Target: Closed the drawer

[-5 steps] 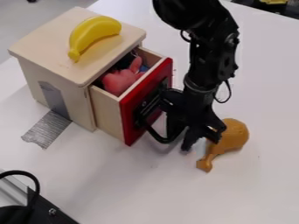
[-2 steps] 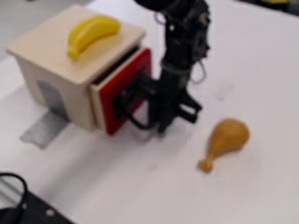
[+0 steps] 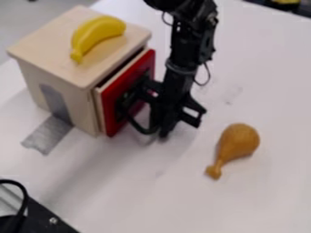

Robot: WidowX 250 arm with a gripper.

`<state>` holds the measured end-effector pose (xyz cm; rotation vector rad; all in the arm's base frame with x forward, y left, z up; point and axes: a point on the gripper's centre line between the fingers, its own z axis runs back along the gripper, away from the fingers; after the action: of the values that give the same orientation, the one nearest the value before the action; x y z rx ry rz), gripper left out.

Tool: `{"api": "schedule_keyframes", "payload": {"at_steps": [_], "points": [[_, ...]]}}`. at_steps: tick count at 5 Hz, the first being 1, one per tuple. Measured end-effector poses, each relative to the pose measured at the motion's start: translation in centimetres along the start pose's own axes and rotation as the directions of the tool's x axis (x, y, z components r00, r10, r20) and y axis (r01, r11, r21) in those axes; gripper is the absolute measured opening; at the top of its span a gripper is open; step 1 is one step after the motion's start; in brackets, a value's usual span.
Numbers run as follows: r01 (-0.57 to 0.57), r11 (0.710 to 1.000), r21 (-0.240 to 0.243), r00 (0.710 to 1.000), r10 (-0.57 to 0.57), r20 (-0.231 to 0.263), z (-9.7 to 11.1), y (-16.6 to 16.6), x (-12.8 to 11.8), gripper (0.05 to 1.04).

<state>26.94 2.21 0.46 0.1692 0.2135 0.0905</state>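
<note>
Drawer (image 3: 111,107) slightly ajar, red front just beside pincer (image 3: 180,131); fingers spread apart.

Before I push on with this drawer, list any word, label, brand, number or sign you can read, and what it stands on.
None readable.
Drawer front: no text on the red that shows; part is covered, so I cannot tell there.
Box, banana, drumstick, tape: no text seen.
Black gear, lower left: one small pale spot, too small to make out.
</note>
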Motion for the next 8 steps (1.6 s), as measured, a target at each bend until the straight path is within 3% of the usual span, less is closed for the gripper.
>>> {"api": "schedule_keyframes", "payload": {"at_steps": [1,2,4,5,6,7,8], "points": [[0.006,1.0,0.025,1.0,-0.005,-0.03,0.0,0.6,-0.5,0.122],[-0.007,0.999,0.051,1.0,0.009,-0.03,0.3,1.9,-0.8,0.122],[-0.033,0.998,0.059,0.999,0.031,0.033,2.1,2.6,-1.4,0.144],[-0.083,0.996,0.035,0.996,0.082,0.04,2.5,3.0,-1.9,0.366],[-0.079,0.997,0.001,0.996,0.079,0.026,2.4,2.5,-2.1,0.714],[-0.028,0.999,-0.046,0.997,0.031,0.072,3.6,1.3,-1.9,0.961],[0.03,0.996,-0.089,0.987,-0.016,0.162,6.0,-0.2,-1.9,0.997]]}}
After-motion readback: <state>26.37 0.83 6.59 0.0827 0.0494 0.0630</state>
